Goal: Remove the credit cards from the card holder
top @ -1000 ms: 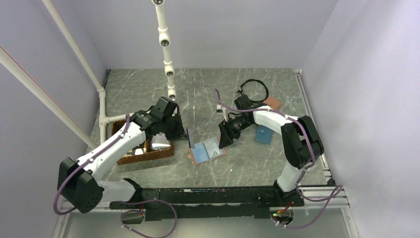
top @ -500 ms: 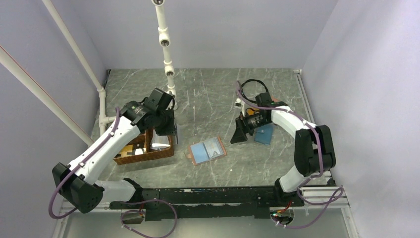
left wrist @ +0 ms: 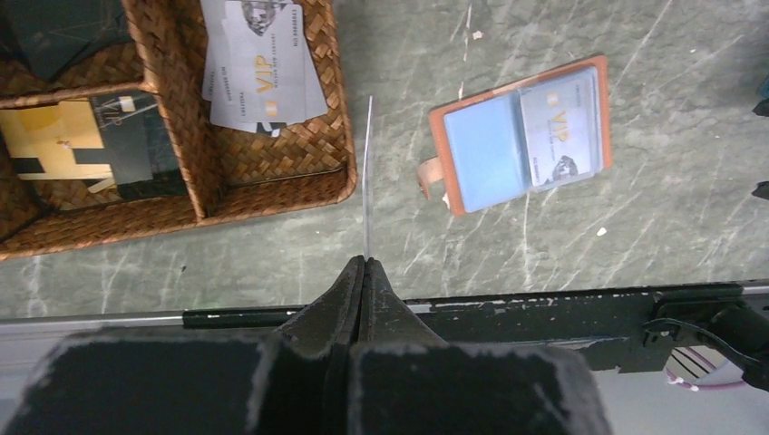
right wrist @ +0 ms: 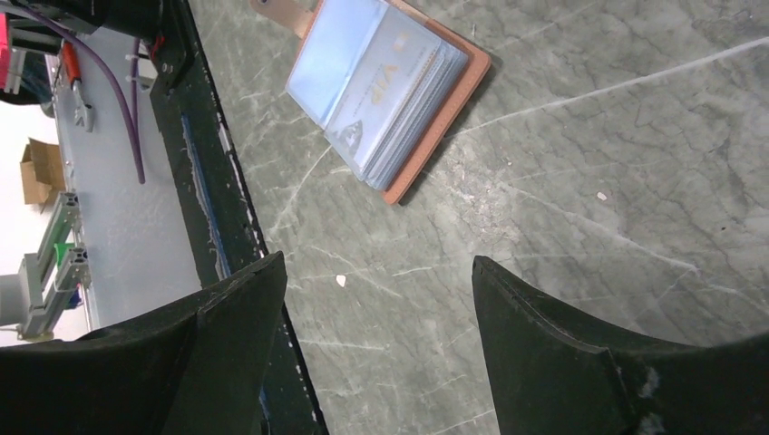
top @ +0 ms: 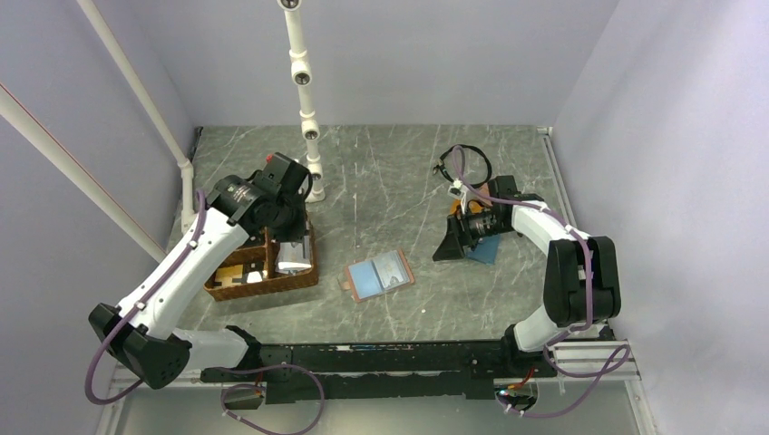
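The grey stone table point(top: 381, 172) is the biggest thing here. The left arm point(top: 181, 272) bends over a brown woven basket point(left wrist: 272, 195) on the left side of the table. The right arm point(top: 540, 225) reaches in from the right side.

The tan card holder point(left wrist: 517, 131) lies open and flat on the table. It is between the basket and the right gripper point(right wrist: 379, 261) and touches neither. Its blue pockets face up, and a grey card point(left wrist: 562, 127) shows in one pocket. A small blue wallet point(top: 485, 252) lies just beside the right gripper. Some loose grey cards point(left wrist: 258, 68) lie in one part of the basket.

The right gripper hangs above the table with its fingers spread wide, and it holds nothing. The left gripper point(left wrist: 365, 263) is pinched tight on one thin card point(left wrist: 367, 172). We see that card from its edge, up in the air by the basket's corner.
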### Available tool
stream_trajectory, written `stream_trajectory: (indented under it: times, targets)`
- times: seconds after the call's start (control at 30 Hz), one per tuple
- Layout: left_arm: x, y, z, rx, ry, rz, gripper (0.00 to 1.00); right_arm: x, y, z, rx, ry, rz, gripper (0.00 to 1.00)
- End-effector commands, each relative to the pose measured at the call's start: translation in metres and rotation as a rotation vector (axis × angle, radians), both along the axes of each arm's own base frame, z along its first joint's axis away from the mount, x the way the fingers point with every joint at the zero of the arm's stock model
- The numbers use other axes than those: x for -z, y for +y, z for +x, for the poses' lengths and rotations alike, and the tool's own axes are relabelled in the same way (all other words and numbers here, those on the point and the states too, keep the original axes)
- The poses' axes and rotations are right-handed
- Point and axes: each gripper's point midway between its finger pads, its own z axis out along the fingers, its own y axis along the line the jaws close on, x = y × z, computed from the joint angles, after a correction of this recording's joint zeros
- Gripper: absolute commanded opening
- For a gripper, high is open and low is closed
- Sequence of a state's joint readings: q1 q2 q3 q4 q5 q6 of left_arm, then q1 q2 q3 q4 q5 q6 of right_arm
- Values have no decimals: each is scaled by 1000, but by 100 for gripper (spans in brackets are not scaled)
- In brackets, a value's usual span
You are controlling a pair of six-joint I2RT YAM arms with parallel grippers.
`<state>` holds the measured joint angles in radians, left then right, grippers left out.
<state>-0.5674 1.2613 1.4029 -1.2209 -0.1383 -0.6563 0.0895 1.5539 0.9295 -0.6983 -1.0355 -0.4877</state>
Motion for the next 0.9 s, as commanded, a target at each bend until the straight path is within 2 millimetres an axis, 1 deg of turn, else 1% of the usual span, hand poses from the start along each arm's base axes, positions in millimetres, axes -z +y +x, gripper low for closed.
stream_trajectory:
  times: [0.0,0.3,0.57,0.73,0.87]
  targets:
    - [-12,16,1,-20,-30,65,0,-11,1,7,-17,-77,56,78]
    - [-14,26,3,-29,-30,110,0,-11,-2,8,-5,-86,58,78]
    - [-13,36,10,-32,-30,166,0,-10,-3,9,-3,-77,61,78]
    - [-6,42,18,-46,-21,223,0,-9,-4,9,2,-76,59,78]
    - [6,43,26,-42,3,268,0,-9,-5,10,6,-74,56,78]
